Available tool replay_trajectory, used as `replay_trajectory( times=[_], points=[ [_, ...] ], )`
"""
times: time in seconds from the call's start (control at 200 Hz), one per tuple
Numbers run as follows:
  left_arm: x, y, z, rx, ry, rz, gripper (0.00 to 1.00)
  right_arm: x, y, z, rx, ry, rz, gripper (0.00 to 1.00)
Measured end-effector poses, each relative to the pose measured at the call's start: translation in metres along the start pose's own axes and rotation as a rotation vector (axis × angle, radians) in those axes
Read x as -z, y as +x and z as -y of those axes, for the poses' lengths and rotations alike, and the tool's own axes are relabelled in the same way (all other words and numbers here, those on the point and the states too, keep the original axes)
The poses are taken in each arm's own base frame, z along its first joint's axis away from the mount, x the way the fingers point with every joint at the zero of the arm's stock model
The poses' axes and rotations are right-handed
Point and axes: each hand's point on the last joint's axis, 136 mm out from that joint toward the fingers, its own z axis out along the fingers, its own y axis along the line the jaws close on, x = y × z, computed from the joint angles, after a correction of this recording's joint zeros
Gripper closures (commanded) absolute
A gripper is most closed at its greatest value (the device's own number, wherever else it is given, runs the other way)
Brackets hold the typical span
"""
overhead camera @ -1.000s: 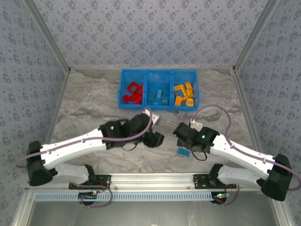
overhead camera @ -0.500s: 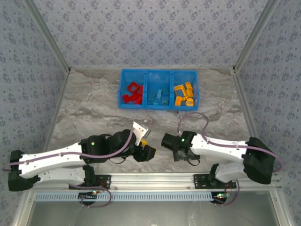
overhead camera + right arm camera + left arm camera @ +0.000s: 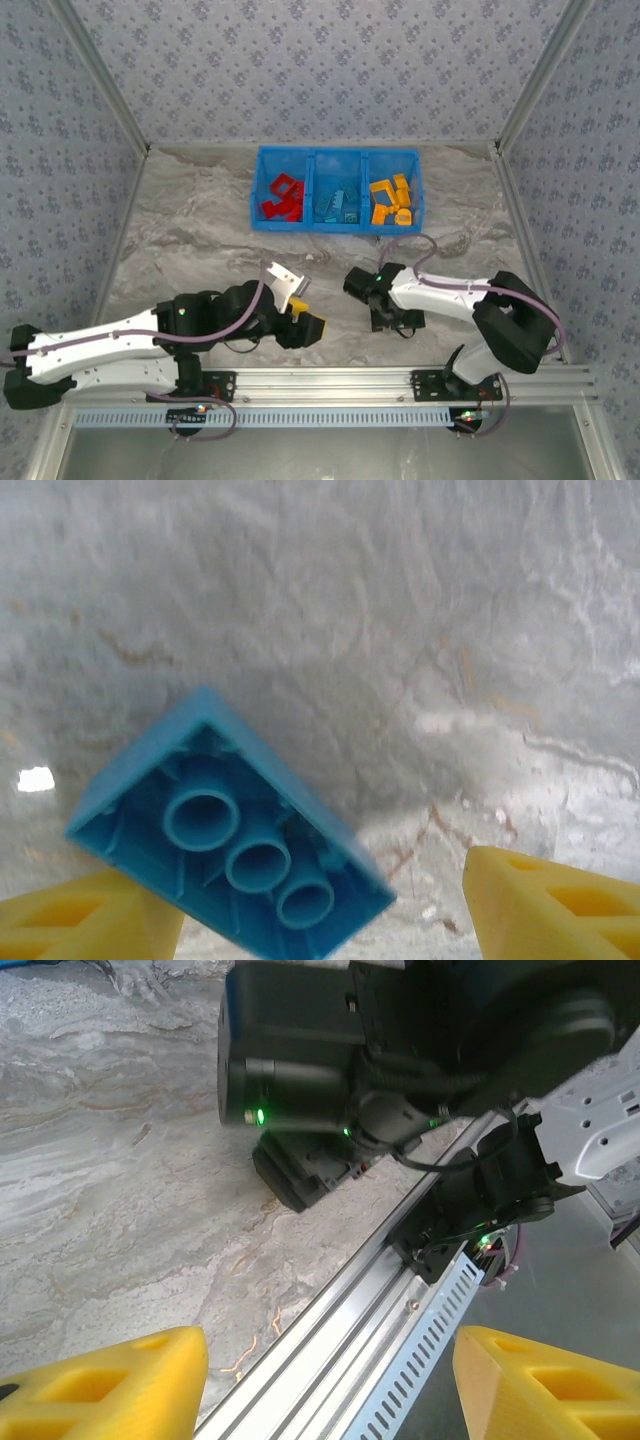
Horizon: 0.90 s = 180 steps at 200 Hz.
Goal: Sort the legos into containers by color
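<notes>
The blue bin (image 3: 335, 228) sits at the back with three containers side by side: red legos (image 3: 283, 197) in the left one, teal legos (image 3: 337, 206) in the middle, orange legos (image 3: 391, 201) in the right. One teal brick (image 3: 230, 855) lies upside down on the table, its underside tubes showing. My right gripper (image 3: 320, 900) is open around it. The left finger (image 3: 80, 920) touches the brick; the right finger (image 3: 560, 905) stands clear. In the top view that gripper (image 3: 392, 318) points down near the front edge. My left gripper (image 3: 305, 318) is open and empty, its yellow fingers (image 3: 100, 1380) wide apart.
The metal rail (image 3: 350, 1340) runs along the table's near edge, just under my left gripper. The right arm's black wrist (image 3: 400, 1050) is close in front of the left wrist camera. Marbled tabletop (image 3: 190, 230) stretches between the arms and the bin.
Both arms pulled back from mid-table toward the near edge. The right gripper moved down over the loose teal brick. The left gripper drew back toward the rail.
</notes>
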Motion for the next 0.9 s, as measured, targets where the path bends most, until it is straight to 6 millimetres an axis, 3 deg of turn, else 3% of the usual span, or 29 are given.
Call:
replay_trajectory(
  times=[0.255, 0.43, 0.665, 0.799, 0.899],
  points=[
    [-0.007, 0.004, -0.002, -0.002, -0.016, -0.020, 0.33, -0.009, -0.021, -0.001, -0.043, -0.074, -0.011, 0.38],
    [-0.007, 0.004, -0.002, 0.004, -0.016, -0.020, 0.33, -0.013, -0.022, -0.006, -0.089, -0.165, -0.022, 0.46],
    [-0.012, 0.006, -0.005, 0.004, -0.032, -0.028, 0.34, -0.012, -0.023, -0.013, -0.125, -0.242, -0.015, 0.65],
    [-0.009, 0.000, -0.016, 0.015, -0.098, 0.003, 0.34, -0.005, -0.026, -0.014, -0.099, -0.229, 0.031, 0.67],
    [0.004, -0.018, -0.021, 0.015, -0.165, 0.052, 0.32, 0.025, -0.045, -0.022, -0.061, -0.238, 0.110, 0.67]
  ],
)
